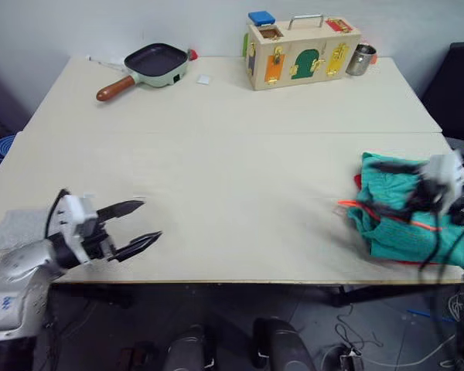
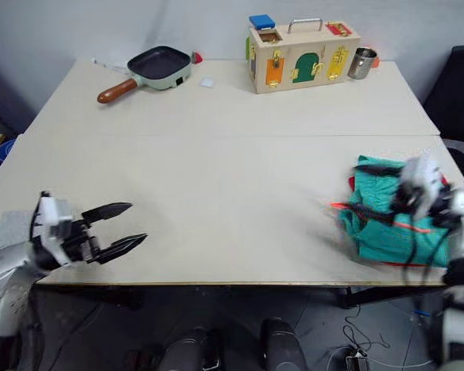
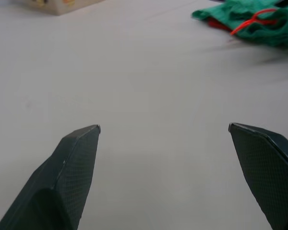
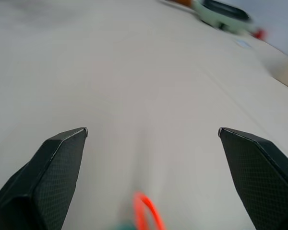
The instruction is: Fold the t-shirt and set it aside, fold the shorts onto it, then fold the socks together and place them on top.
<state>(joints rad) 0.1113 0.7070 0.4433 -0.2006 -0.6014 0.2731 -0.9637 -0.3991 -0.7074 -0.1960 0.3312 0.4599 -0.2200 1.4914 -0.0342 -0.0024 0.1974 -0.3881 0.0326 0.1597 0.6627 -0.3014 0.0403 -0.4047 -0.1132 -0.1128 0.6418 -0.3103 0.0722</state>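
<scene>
At the lower left of the head view the left gripper (image 1: 143, 222) hovers over the near edge of the table (image 1: 232, 193), its two black fingers spread apart with nothing between them. Just beside that arm, at the frame's left edge, a pale grey sock (image 1: 6, 229) lies on the tabletop. Under the table's front edge the floor is dark, with loose cables (image 1: 356, 352) trailing at the lower right.

At the right edge of the frame the shorts (image 1: 394, 212) lie in a teal heap near the table's front right corner, their neon orange drawstring (image 1: 387, 216) looping across the fabric. A thin strip of the red t-shirt (image 1: 406, 263) peeks out beneath them along the near side. The right gripper (image 2: 367, 192) sits over this pile; its wrist view shows the fingers held wide apart, empty, with the drawstring just below them.

The tabletop is pale, light wood, made of two boards meeting at a seam (image 1: 216, 133) that runs across the middle of the frame. Its centre is bare.

Toward the upper part of the frame, a mint-green frying pan (image 1: 156, 63) with a brown handle rests at upper left centre. A wooden latch box (image 1: 301, 54) with coloured doors stands at upper centre right, a blue block (image 1: 261, 18) on top and a metal cup (image 1: 361, 59) touching its right side. Behind is a plain pale wall (image 1: 100, 23).
</scene>
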